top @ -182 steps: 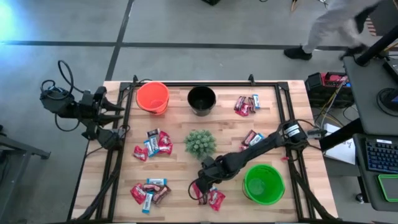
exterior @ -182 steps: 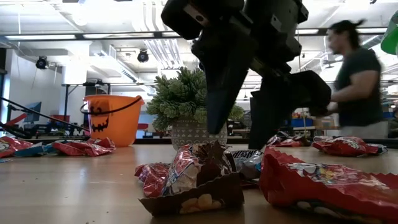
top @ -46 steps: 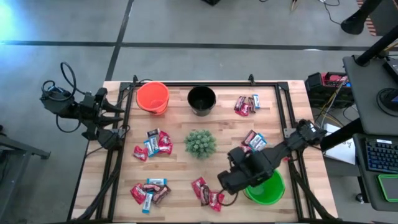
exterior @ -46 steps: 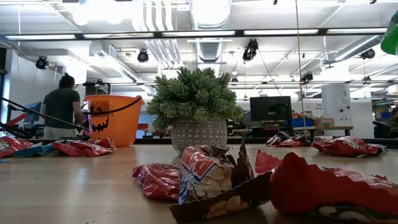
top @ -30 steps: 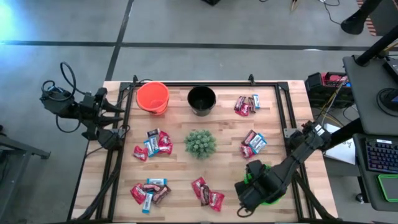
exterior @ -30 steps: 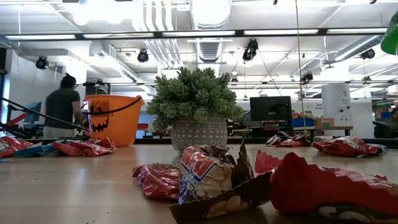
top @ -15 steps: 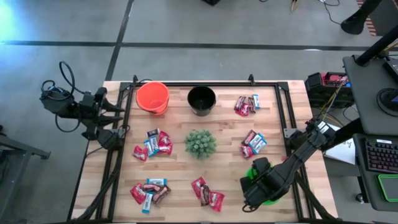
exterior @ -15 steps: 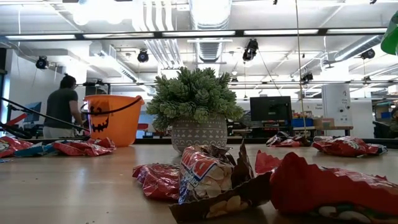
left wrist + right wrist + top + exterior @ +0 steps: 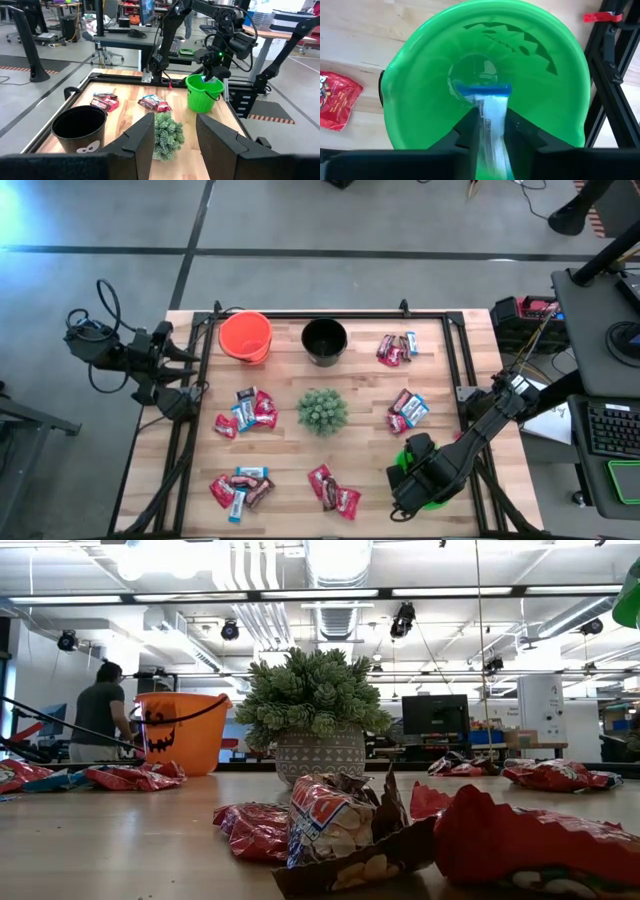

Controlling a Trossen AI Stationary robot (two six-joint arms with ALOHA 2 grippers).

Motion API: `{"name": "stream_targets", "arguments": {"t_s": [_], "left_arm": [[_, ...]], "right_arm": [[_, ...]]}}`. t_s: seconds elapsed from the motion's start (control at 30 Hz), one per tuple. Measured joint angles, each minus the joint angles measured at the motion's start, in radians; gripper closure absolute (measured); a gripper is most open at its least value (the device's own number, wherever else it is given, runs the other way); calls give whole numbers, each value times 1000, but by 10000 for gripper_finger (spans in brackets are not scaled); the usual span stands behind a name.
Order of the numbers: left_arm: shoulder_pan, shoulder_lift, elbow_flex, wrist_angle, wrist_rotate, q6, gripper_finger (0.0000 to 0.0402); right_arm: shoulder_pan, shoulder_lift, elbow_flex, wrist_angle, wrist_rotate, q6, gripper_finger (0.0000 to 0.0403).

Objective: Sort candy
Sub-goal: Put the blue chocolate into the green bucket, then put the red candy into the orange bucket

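The left gripper [image 9: 190,375] waits off the bench's [image 9: 290,470] 9 o'clock edge, its fingers parted and empty.

Candy lies in heaps across the bench. One heap [image 9: 245,410] is at 9 o'clock of the plant [image 9: 322,410]; another [image 9: 240,488] is near the 7 o'clock corner. A third [image 9: 334,490] sits at 6 o'clock of the plant, a fourth [image 9: 408,408] at its 3 o'clock, and a fifth [image 9: 396,348] toward 1 o'clock. The orange bucket [image 9: 245,336] and black bucket [image 9: 324,341] stand along the far edge.

The right gripper [image 9: 490,131] hangs over the mouth of the green bucket [image 9: 420,75] near the 5 o'clock corner. A blue-and-white sweet [image 9: 487,102] stands between its fingers, pointing down into the bucket. The fingers look only slightly parted, so I cannot tell whether they grip it or have let go.

The sweets look very light, flat and crinkly. The wrappers are likely slick, soft at the sealed ends and firmer in the middle. A pinch across the middle of one piece, taken from a heap's edge, seems the safest hold. Overlapping pieces may lift together or slide away.
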Motion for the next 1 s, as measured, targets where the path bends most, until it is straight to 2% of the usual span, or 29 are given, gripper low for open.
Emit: {"name": "stream_targets", "arguments": {"t_s": [0.2,0.47,0.63,0.9,1.0], "left_arm": [[0,0,0,0,7,0,268],[0,0,0,12,7,0,220],[0,0,0,12,-8,0,213],[0,33,-16,9,-218,-75,231],[0,56,-21,7,-238,-108,233]], "right_arm": [[0,0,0,0,7,0,281],[-5,0,0,0,25,17,238],[-31,0,0,0,187,19,227],[-136,-21,0,0,374,-143,225],[-180,-43,0,1,414,-235,225]]}}
